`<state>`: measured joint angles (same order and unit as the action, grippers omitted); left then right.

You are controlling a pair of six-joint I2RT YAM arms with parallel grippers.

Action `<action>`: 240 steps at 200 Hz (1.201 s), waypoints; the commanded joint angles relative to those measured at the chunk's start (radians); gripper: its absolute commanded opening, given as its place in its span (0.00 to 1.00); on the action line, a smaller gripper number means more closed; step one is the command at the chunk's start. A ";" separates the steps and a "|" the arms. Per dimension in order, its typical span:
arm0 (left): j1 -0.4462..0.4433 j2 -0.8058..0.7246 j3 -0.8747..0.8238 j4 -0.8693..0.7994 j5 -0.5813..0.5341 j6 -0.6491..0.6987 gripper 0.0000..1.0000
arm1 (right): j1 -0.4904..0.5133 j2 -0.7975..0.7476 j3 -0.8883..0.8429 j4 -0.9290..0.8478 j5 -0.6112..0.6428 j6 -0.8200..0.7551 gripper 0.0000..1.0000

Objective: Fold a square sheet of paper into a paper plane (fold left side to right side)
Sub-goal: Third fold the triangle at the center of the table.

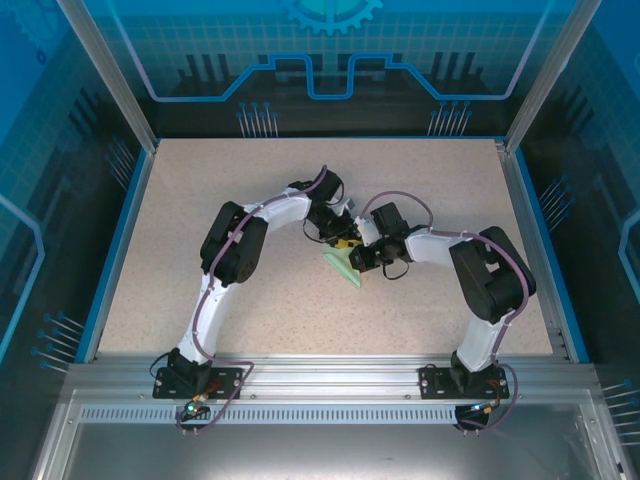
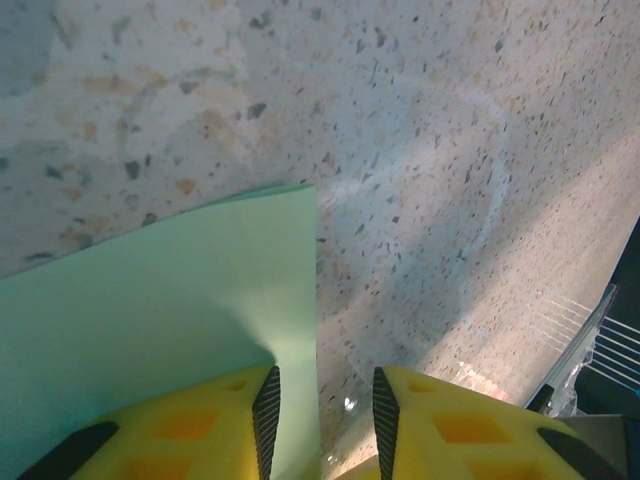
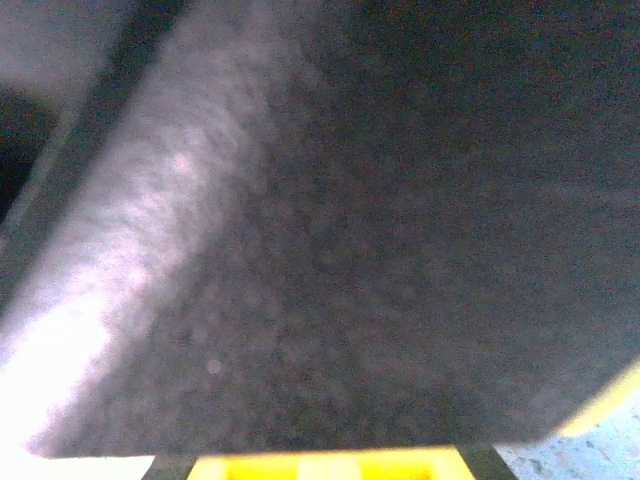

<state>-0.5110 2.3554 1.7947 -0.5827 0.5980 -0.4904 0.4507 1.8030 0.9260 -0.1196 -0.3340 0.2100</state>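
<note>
- The left gripper (image 2: 325, 390) is standing part open, its yellow fingers (image 2: 200, 430) gripping nothing. The paper's straight edge is running up through the gap between them.
- The square sheet of paper (image 2: 150, 300), pale green and seemingly folded, is lying mid-table (image 1: 200, 200), with one finger overlapping it.
- The right gripper (image 1: 362, 256) is sitting closed just beside the sheet. Whether it is pressing the paper I cannot tell, as its own camera is showing only dark blur.
- If the left fingers close here, they are risking a pinch on one layer alone, dragging the sheet askew and spoiling the crease.
- The two wrists are crowding each other over the paper, so a knock is looking possible.
- Farther off, the blue enclosure wall (image 1: 330, 60) is standing well apart from the work.
</note>
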 commanded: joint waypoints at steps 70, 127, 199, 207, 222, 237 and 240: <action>0.017 -0.054 0.060 -0.105 -0.009 0.024 0.38 | -0.003 -0.018 -0.018 -0.004 -0.034 -0.011 0.00; 0.046 -0.102 0.053 -0.134 -0.035 0.038 0.39 | -0.003 -0.021 -0.015 0.003 -0.045 -0.006 0.00; 0.046 -0.060 -0.032 -0.087 -0.049 0.019 0.36 | -0.009 -0.053 -0.017 0.008 -0.086 0.017 0.10; 0.047 -0.055 -0.034 -0.086 -0.048 0.019 0.36 | -0.010 -0.057 -0.017 0.008 -0.089 0.020 0.11; 0.047 -0.047 -0.036 -0.086 -0.052 0.019 0.35 | -0.010 -0.066 -0.018 0.005 -0.091 0.023 0.13; 0.046 -0.041 -0.039 -0.086 -0.055 0.019 0.35 | -0.013 -0.077 -0.019 0.001 -0.094 0.024 0.14; 0.046 -0.040 -0.040 -0.086 -0.056 0.019 0.35 | -0.012 -0.080 -0.020 0.000 -0.095 0.023 0.15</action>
<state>-0.4637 2.2978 1.7687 -0.6685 0.5537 -0.4713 0.4507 1.7657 0.9154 -0.1047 -0.3992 0.2218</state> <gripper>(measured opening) 0.351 0.138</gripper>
